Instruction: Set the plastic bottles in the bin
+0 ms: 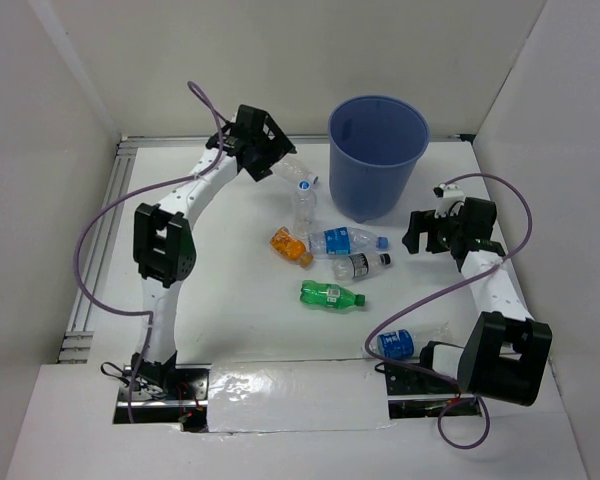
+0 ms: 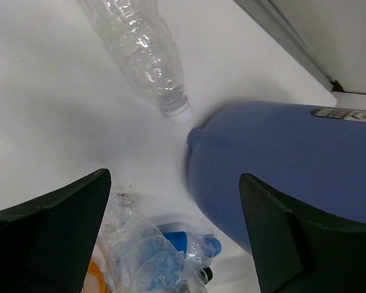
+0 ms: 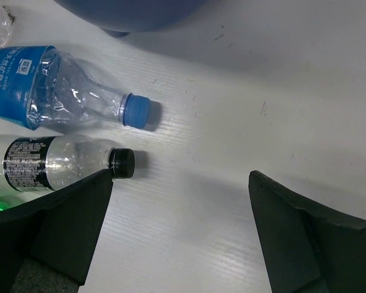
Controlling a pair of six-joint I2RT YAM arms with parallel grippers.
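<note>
walls (image 1: 280, 50): plain white panels | table (image 1: 230, 320): white top | rail (image 1: 77, 335): aluminium, left edge

You're looking at robotics lab test cell. Plain white panel walls (image 1: 40, 150) box in white tabletop (image 1: 230, 320) on three sides. Two robot arms, left arm (image 1: 165, 245) and right arm (image 1: 495, 285), bolted at your near edge. Bare aluminium rail (image 1: 75, 335) runs along tabletop's left side. Purple cable (image 1: 77, 268) loops loose off each arm. Exposed wiring (image 1: 145, 388) at arm bases, shiny sheet (image 1: 280, 385) between them.
</note>
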